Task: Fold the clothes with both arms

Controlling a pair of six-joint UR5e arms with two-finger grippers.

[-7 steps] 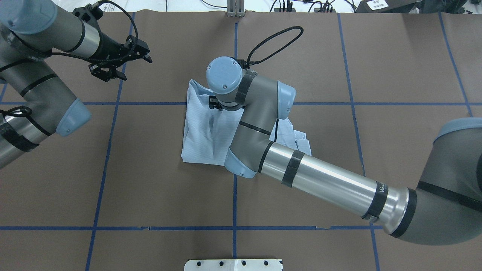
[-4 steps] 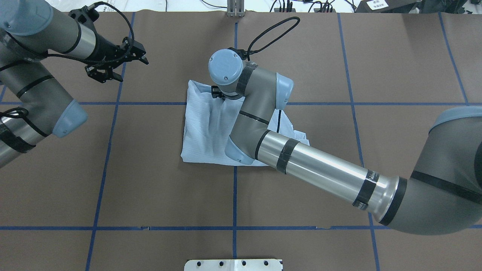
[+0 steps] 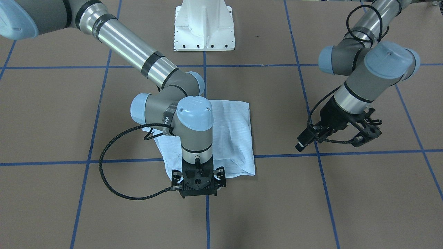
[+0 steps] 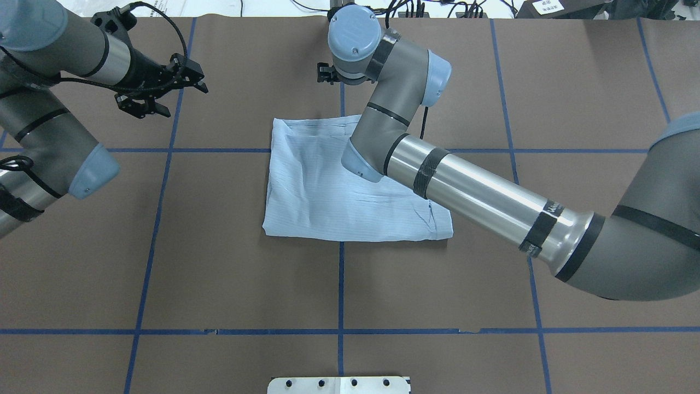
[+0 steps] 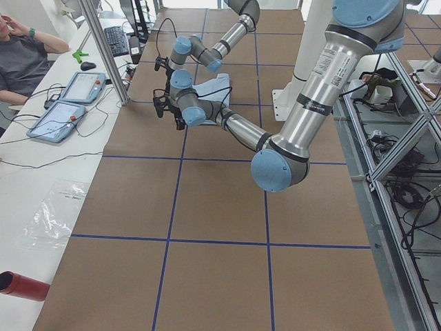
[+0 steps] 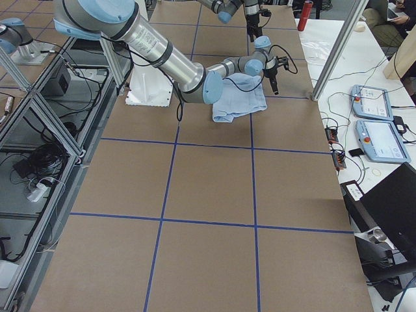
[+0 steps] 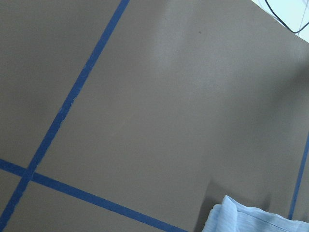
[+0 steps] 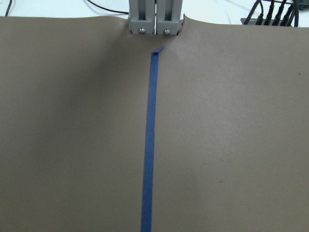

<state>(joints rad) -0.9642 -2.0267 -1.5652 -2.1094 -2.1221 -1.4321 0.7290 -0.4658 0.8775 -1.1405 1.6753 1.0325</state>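
The right pincer (image 3: 198, 194) has left the shirt (image 4: 328, 197) and now hangs over bare tabletop (image 4: 219, 273) just past its far edge, jaws apparently spread and empty. The shirt lies at centre as a flat folded rectangle, so this fold looks complete. The left pincer (image 4: 186, 102) hovers far left, spread and empty. The overhead view mostly hides the right pincer; the front-facing view shows it.

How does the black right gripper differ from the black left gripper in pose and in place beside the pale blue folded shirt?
Pose: both grippers are tilted. Place: the right gripper hangs beyond the shirt at its far edge; the left gripper is off to the shirt's side. Both are over the brown table, apart from the shirt.
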